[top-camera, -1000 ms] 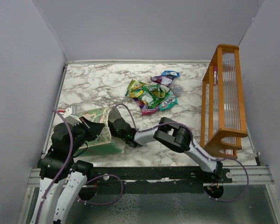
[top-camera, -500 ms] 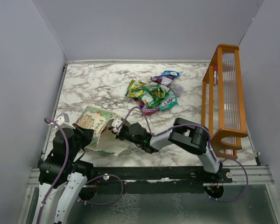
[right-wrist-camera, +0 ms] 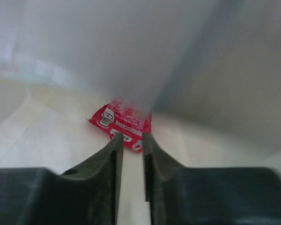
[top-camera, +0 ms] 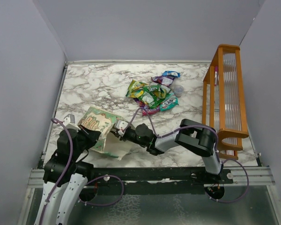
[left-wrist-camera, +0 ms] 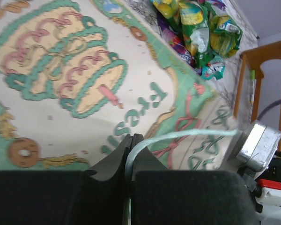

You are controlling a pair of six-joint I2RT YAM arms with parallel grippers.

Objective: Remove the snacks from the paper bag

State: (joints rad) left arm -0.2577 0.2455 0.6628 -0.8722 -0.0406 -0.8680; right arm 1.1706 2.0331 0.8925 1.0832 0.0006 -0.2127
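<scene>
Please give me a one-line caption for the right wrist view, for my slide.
Right gripper, fingers slightly apart, inside the white-walled bag, pointing at a red snack.

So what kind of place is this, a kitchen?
Probably a robot test booth, not a kitchen: plain grey walls box in a marble-patterned table, and the left robot arm and right robot arm are bolted to a black metal rail at its near edge.

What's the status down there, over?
Left tool shut on string handle. Right tool inside paper bag, tips short of red snack packet, grip unclear. Other snacks already out on table. Nothing in the way.
</scene>
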